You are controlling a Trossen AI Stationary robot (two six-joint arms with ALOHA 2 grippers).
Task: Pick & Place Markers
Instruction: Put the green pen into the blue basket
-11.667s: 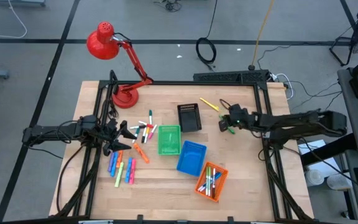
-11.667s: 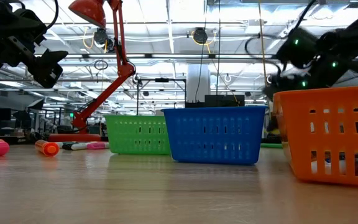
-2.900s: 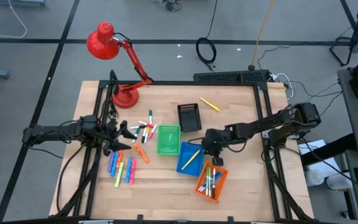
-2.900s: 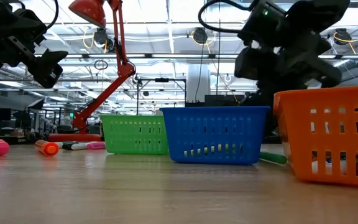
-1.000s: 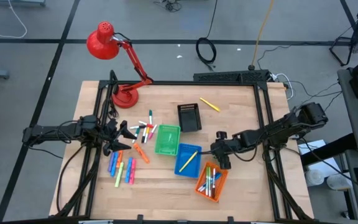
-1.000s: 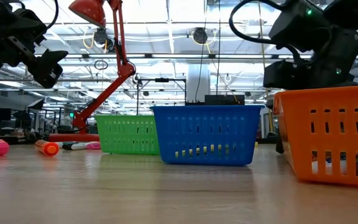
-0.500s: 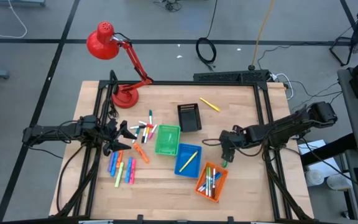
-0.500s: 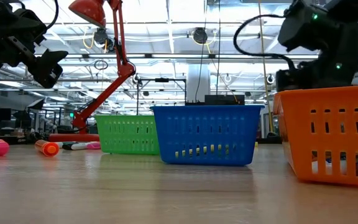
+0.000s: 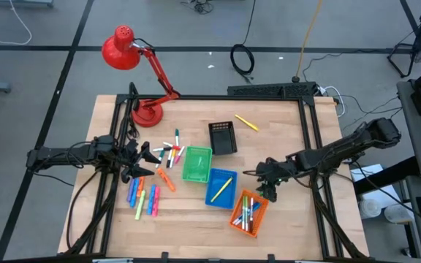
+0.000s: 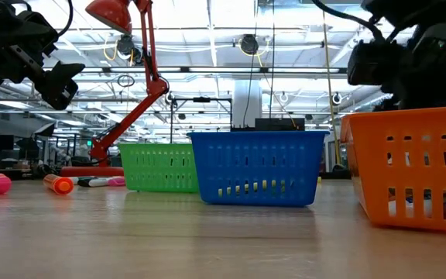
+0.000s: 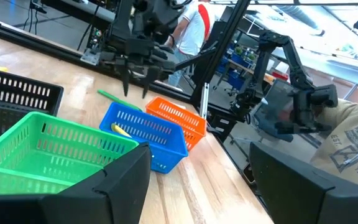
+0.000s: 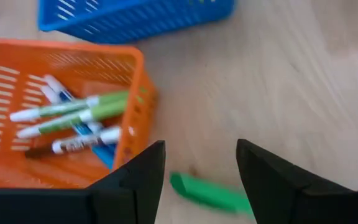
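Several markers lie loose on the table's left part, one heap (image 9: 168, 155) by the green basket (image 9: 198, 164) and a row (image 9: 143, 197) nearer. My left gripper (image 9: 152, 155) hangs open beside the heap. My right gripper (image 9: 267, 190) is open and points down just right of the orange basket (image 9: 248, 212), which holds several markers (image 12: 73, 112). A green marker (image 12: 210, 196) lies flat on the wood below it, between the fingers in the right wrist view; the fingers are clear of it. A yellow marker (image 9: 224, 188) lies in the blue basket (image 9: 218, 191).
A black basket (image 9: 222, 136) stands behind the green one, and another yellow marker (image 9: 245, 123) lies near the far edge. A red desk lamp (image 9: 134, 55) stands at the far left corner. A person (image 11: 347, 143) shows beyond the table's right side. Bare wood stretches along the near edge.
My right gripper has moved toward the table's near edge and is now open near the orange basket. The blue and green baskets have shifted a little to the left.
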